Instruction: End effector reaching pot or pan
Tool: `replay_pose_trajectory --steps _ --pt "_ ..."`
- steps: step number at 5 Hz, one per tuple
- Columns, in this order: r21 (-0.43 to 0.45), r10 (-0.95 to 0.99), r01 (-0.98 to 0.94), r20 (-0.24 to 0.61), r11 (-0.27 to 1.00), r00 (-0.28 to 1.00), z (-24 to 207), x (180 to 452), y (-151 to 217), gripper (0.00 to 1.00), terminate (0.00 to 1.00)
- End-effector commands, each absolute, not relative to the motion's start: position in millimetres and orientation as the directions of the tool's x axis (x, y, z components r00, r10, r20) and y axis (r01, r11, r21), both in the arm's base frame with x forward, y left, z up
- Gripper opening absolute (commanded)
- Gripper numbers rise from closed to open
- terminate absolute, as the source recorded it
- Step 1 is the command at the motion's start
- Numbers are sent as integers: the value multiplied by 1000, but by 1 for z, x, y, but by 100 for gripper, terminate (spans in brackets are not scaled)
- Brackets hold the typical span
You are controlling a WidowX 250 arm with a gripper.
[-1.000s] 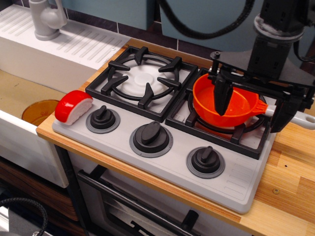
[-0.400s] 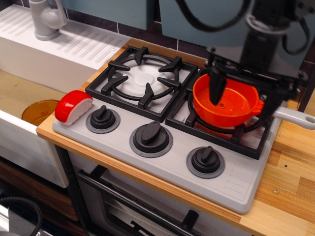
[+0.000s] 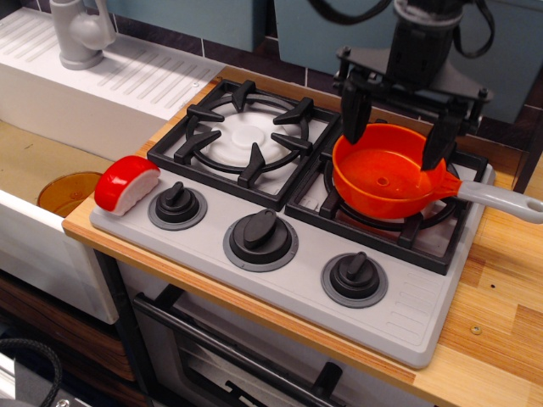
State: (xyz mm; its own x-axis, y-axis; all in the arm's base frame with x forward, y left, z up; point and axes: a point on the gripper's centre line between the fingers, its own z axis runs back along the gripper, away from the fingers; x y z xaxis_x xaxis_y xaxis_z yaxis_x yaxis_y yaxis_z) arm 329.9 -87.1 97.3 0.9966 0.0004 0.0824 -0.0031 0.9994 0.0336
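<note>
1. We see a shiny orange pot [image 3: 389, 176] sitting on the right burner grate [image 3: 386, 212] of a toy stove [image 3: 280, 254]. Its long grey handle [image 3: 501, 198] sticks out to the right, over the wooden tabletop [image 3: 492, 339].
2. The black robot gripper [image 3: 397, 125] hangs over the back of the pot. Its jaws are spread wide apart, with nothing between them. One dark finger [image 3: 354, 110] is at the back left rim and the other is at the back right rim, near where the handle starts. We cannot tell if the fingers touch the rim.
3. A thick black and grey wrist [image 3: 422, 42] goes up from the gripper and out the top of the view.
4. The left burner grate [image 3: 248, 136] has a white round middle.
5. Three black knobs sit in a row at the front of the stove. The middle knob [image 3: 260, 236] looks the biggest.
6. A red and white toy [image 3: 126, 183] lies on the front left corner of the stove.
7. To the left is a pale sink [image 3: 34, 161] with an amber bowl [image 3: 68, 192] down in it. A grey tap [image 3: 81, 30] stands behind it on a white ribbed board [image 3: 136, 80].
8. The wall behind is blue-grey panels [image 3: 212, 17].
9. Below the stove is a dark oven door [image 3: 229, 365].
</note>
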Motion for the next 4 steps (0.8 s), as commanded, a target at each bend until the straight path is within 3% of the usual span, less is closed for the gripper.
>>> replay_pose_trajectory --steps 1,4 --pt "47 -10 3 157 999 987 116 352 -76 100 0" --pt "41 -24 16 201 999 979 83 348 -58 100 0"
